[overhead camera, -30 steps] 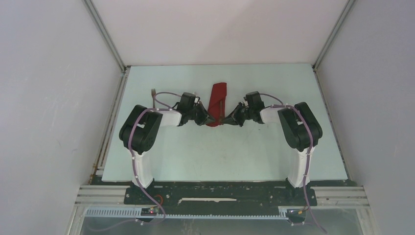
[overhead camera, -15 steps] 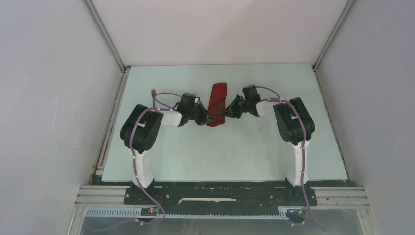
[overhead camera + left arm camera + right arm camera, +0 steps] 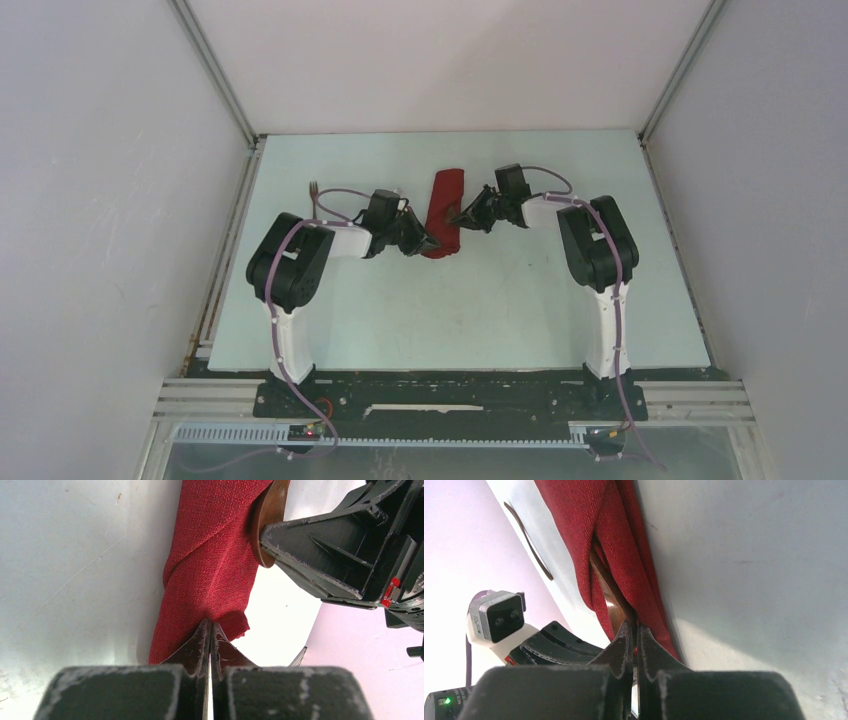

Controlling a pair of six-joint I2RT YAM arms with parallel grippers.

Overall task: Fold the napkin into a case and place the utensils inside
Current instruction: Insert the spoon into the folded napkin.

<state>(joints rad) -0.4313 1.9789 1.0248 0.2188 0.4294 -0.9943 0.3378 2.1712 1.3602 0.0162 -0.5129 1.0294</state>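
The napkin lies folded as a narrow dark red case [image 3: 443,213] in the middle of the table. My left gripper [image 3: 425,243] is shut on the case's near end [image 3: 210,625]. My right gripper [image 3: 462,215] is shut on the brown spoon [image 3: 611,602], at the case's right side. The spoon's front part sits in the fold of the red cloth [image 3: 589,525]. In the left wrist view the spoon's bowl [image 3: 267,525] presses against the cloth [image 3: 215,565] beside the right gripper's fingers [image 3: 320,550]. The fork [image 3: 314,187] lies on the table at the far left, also in the right wrist view [image 3: 529,542].
The pale table [image 3: 480,300] is walled by white panels at the back and both sides. The left arm's wrist camera [image 3: 499,615] shows close behind the case in the right wrist view. Both arms reach in toward the case from either side.
My right gripper has moved with the spoon from the case's near end farther back along its right side. The left gripper and the fork have not moved.
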